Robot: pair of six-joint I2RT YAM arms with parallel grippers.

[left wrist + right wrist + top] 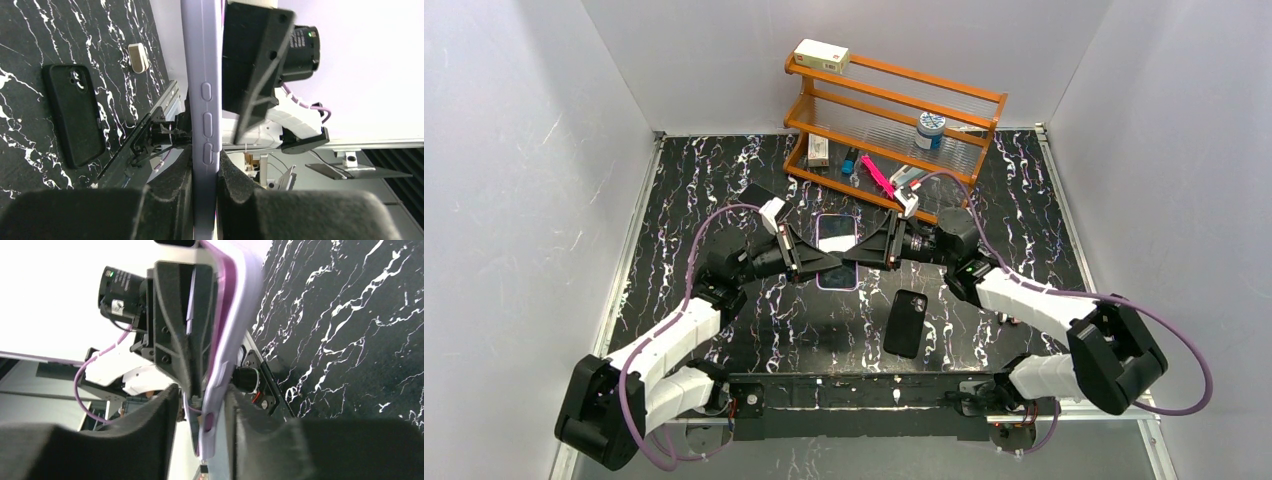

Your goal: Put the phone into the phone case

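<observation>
On the left, my left arm (669, 340) reaches in over the black table (724, 190) with white streaks. My left pincer (817, 263) is clamped on the lavender-edged phone (837, 232). In my left wrist view my two fingers (240, 200) press on both flat faces of it, and I look right at its thin side with three little buttons. The phone sits in the middle, between my two pincers, with its dark screen facing up and a pale patch on the glass. I cannot tell if it touches the table. My right pincer (857, 250) comes at the phone from the other side. In my right wrist view one finger (250, 440) touches the lavender edge. The other has a small gap with something dark in it, so this pincer is loose. A bit to the right and nearer to me, the phone case (906, 322) lies flat on the table, black, touching nothing else, with its square camera hole at the far end. At the back stands a wooden rack (924, 78) with a white box (821, 56) on top and a jar (931, 130) on its shelf. My right arm (1034, 305) bends in from the right
</observation>
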